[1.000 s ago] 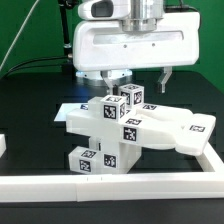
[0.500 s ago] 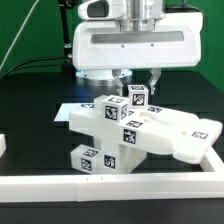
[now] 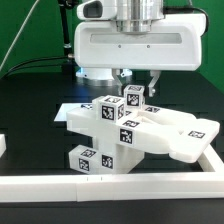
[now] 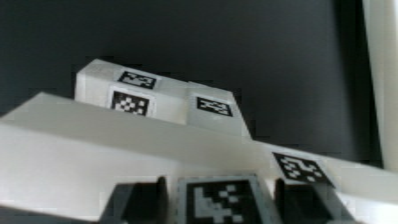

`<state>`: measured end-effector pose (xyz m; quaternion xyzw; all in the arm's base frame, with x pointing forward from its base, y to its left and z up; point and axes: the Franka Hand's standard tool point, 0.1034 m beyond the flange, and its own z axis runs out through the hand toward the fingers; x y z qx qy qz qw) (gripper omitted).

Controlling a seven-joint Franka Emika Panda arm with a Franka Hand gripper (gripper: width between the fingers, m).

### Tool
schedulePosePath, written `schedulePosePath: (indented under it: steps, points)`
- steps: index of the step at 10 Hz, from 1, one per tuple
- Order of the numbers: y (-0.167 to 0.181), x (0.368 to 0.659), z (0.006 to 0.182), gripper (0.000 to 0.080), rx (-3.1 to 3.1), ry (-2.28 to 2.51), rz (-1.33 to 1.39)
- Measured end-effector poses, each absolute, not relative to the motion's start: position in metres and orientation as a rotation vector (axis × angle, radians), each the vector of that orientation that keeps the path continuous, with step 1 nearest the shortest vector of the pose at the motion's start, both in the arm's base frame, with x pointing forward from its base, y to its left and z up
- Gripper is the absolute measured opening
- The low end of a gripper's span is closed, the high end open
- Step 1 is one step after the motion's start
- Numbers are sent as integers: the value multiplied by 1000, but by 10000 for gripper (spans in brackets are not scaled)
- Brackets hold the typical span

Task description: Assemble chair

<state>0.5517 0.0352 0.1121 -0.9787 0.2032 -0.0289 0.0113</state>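
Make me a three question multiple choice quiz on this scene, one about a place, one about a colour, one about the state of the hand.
1. Where is the hand?
A. over the chair
B. far off beside it
C. on the rail

2. What colour are the chair blocks?
A. red
B. white
C. blue

3. How is the hand?
A. wide open
B. out of view
C. shut on the chair's top block

Answers: 1 A, it hangs right above the chair. 2 B, all blocks show white. 3 C, both fingers flank a tagged block.

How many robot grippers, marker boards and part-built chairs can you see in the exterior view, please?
gripper: 1
marker board: 1
part-built chair: 1
Total: 3
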Motion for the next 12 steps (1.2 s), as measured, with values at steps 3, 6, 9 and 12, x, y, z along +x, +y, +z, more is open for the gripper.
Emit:
schedulePosePath:
  steps: [3, 6, 9, 12]
  points:
    - [36, 552, 112, 282, -2984, 868, -86]
    - [38, 552, 112, 282, -2869, 1159, -76]
    - [39, 551, 112, 282, -2743, 1410, -65]
    - [35, 551, 111, 284, -2520, 1728, -49]
